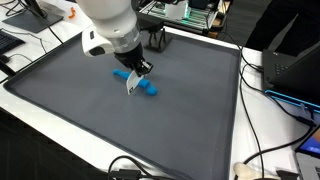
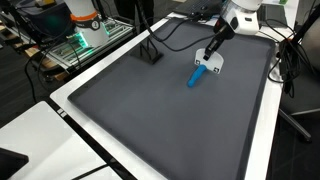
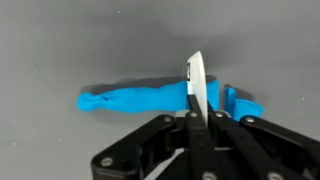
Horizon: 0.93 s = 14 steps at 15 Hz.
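Note:
A blue elongated object (image 3: 135, 98) lies flat on the grey mat (image 1: 90, 100); it shows in both exterior views (image 1: 148, 87) (image 2: 196, 77). My gripper (image 3: 197, 118) is shut on a thin white flat piece (image 3: 196, 80) that stands upright between the fingers, right over the blue object near one of its ends. I cannot tell whether the white piece touches the blue object. In both exterior views the gripper (image 1: 139, 72) (image 2: 213, 58) points down at the mat with the white piece (image 1: 132, 85) (image 2: 212, 67) at its tip.
A small black stand (image 2: 150, 52) sits at the mat's edge and also shows in an exterior view (image 1: 158, 41). A white table border (image 2: 70, 110) frames the mat. Cables (image 1: 262, 120) run along one side. Equipment racks (image 2: 85, 30) stand beyond the table.

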Available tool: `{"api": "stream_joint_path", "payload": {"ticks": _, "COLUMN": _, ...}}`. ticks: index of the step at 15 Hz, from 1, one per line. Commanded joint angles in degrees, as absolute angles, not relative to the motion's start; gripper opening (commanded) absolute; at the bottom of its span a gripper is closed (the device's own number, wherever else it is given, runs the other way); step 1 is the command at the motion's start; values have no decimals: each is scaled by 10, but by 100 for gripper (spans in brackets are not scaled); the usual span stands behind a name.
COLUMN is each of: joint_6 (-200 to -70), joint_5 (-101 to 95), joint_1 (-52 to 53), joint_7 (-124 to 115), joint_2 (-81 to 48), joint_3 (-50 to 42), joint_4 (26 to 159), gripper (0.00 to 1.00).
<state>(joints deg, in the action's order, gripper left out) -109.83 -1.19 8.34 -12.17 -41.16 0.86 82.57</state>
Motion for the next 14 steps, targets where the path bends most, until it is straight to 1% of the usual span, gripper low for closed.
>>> {"api": "stream_joint_path", "payload": {"ticks": 1, "joint_6": -1072, "joint_5": -7, "joint_1": 79, "joint_7": -110, "joint_2": -433, "joint_3": 13, "joint_4": 815, "gripper": 1}}
{"api": "stream_joint_path", "payload": {"ticks": 14, "joint_6": -1000, "joint_5": -5, "joint_1": 77, "joint_7": -91, "joint_2": -441, "joint_3": 17, "joint_4": 796, "gripper": 1}}
